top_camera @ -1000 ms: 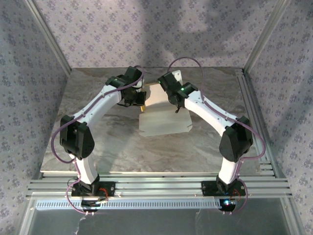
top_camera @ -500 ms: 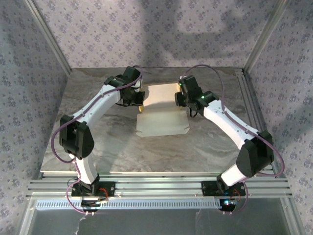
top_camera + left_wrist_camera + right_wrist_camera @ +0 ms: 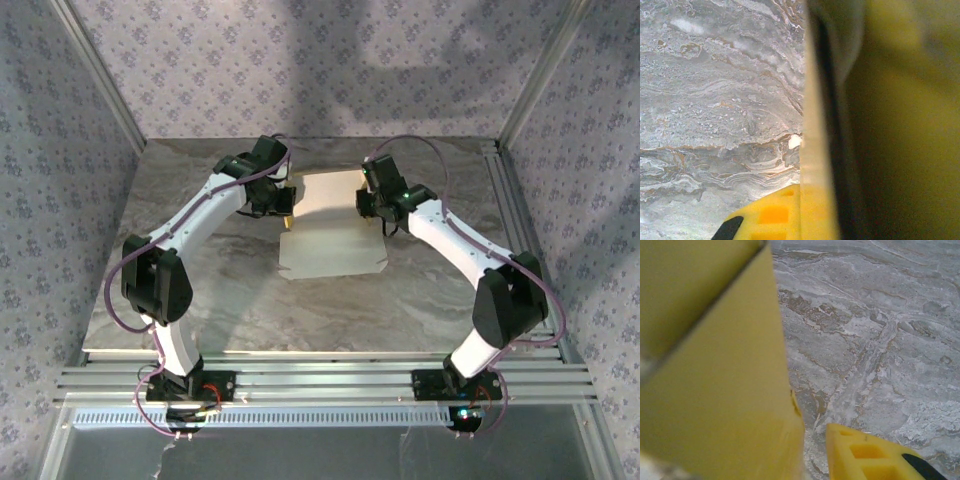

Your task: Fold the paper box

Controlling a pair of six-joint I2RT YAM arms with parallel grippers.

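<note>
Top external: paper box [image 3: 335,250] white-side up; left pincer [image 3: 287,217] seemingly clenched on its edge; right pincer [image 3: 373,212], cannot tell.

paper box [image 3: 330,248] on table [image 3: 200,300], centre-back | left gripper [image 3: 288,216] at its left edge | right gripper [image 3: 374,212] at its right edge

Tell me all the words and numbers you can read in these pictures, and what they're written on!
There are none: no word, number, label or sign can be read anywhere.
The paper box is plain white from above and plain yellow in the wrist views.
The wallpaper has only small flower shapes, no letters.
The marble table carries no writing.
</note>
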